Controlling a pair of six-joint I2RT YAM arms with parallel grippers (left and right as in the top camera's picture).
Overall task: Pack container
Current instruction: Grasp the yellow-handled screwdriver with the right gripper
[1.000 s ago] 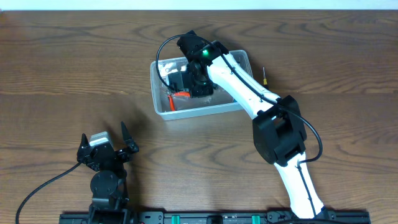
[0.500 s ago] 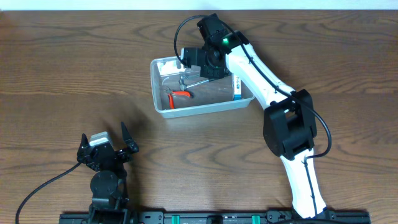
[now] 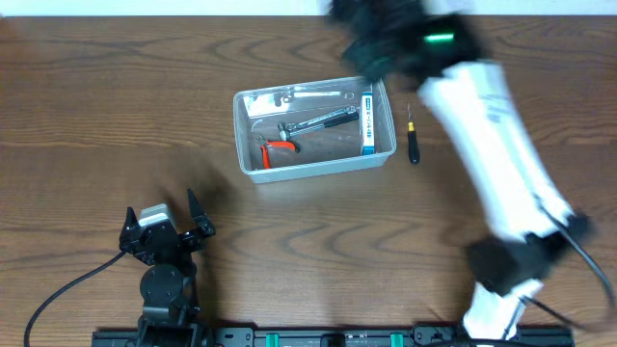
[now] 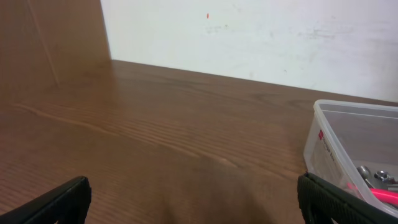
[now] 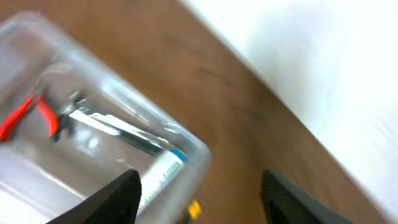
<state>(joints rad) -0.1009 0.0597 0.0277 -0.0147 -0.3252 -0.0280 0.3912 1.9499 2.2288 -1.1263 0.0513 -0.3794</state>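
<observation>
Brown wood-grain table (image 3: 96, 116) fills the overhead view. The white right arm w/ black joints (image 3: 501, 145) is heavily blurred and runs from the near-right table edge up past the right side of the container.

The clear plastic rectangular container w/ rounded corners and a rim (image 3: 241, 135) sits flat on the table, centre-far, long side running left-right. It also shows at the right edge of the left wrist view (image 4: 317, 124) and across the right wrist view (image 5: 186, 140).

Right gripper (image 3: 376, 39) hangs above the table beyond the container's far-right corner, too blurred overhead to read. In the wrist cam (image 5: 200, 180) its fingers are spread wide w/ nothing between them. Black left gripper (image 3: 162, 224) is well apart from the container, near-left of it. Its fingers are also spread wide and empty (image 4: 193, 186).

Inside the container:
- A narrow blue-and-white box (image 3: 366, 120) lies along the right end wall.
- A silver metal wrench (image 3: 318, 121) lies diagonally, left of the box, approx mid-container.
- Red-handled pliers (image 3: 278, 149) are in the near-left part, close to the front wall.

Outside, just right of the container's right wall and not touching it, a small black-handled screwdriver (image 3: 413, 145) lies on the table, approx parallel to that wall.
</observation>
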